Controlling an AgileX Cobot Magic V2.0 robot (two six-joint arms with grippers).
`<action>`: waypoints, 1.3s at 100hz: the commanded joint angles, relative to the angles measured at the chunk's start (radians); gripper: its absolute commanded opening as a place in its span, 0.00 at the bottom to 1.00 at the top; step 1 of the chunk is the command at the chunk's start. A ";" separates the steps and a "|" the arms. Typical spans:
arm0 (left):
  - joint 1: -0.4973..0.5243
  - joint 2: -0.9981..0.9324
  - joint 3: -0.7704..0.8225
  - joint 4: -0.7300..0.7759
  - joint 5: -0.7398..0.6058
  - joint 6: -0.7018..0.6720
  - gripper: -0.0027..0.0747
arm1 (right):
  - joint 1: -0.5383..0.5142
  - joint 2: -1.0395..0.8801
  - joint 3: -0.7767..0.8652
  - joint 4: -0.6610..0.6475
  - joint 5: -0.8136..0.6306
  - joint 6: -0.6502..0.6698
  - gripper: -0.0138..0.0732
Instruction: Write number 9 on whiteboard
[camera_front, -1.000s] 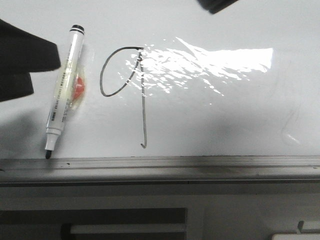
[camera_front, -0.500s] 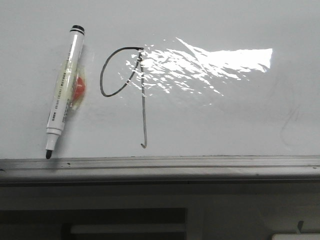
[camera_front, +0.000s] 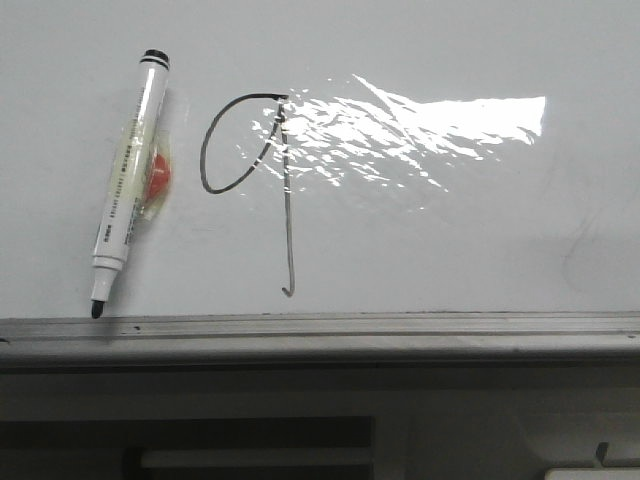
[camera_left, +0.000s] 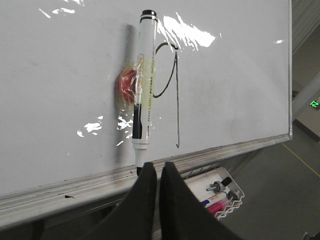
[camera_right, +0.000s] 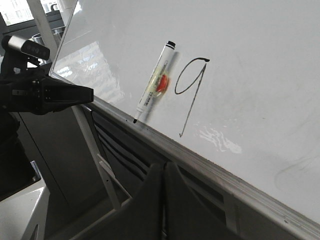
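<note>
Ink on the whiteboard (camera_front: 420, 240) forms the number 9 (camera_front: 285, 200): a thin dark line with an open rounded loop on the left that joins a long straight stem, and the stem ends in a tiny hook just above the grey metal ledge (camera_front: 320, 328) along the board's lower edge. A bright patch of glare (camera_front: 420, 125) lies across the top of the stem and spreads to the right of it.

To the left of the figure a white marker (camera_front: 128, 180) sits against the board, slightly tilted, its black end cap uppermost and its uncapped dark tip pointing down, right at the ledge. About halfway along its barrel there is a red lump wrapped in clear tape (camera_front: 152, 172), which seems to fix the marker to the board. Faint grey smudges (camera_front: 580, 262) show near the board's right side.

Neither gripper appears in the front view. In the left wrist view the left gripper (camera_left: 157, 172) is away from the board, just below the marker's tip in the frame, with its two dark fingers pressed together and nothing between them. In the right wrist view the right gripper (camera_right: 164, 172) is likewise closed and empty, off the board near the ledge, and the left arm (camera_right: 45, 92) shows at the far side. A small tray of markers (camera_left: 220, 195) sits below the board.
</note>
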 joint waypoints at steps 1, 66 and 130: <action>-0.002 0.005 0.017 0.008 -0.070 0.005 0.01 | -0.001 -0.007 -0.024 -0.010 -0.068 -0.003 0.08; -0.002 0.003 0.018 0.004 -0.066 0.005 0.01 | -0.001 -0.007 -0.024 -0.010 -0.065 -0.003 0.08; 0.348 -0.249 0.019 0.438 0.028 0.005 0.01 | -0.001 -0.007 -0.024 -0.010 -0.065 -0.003 0.08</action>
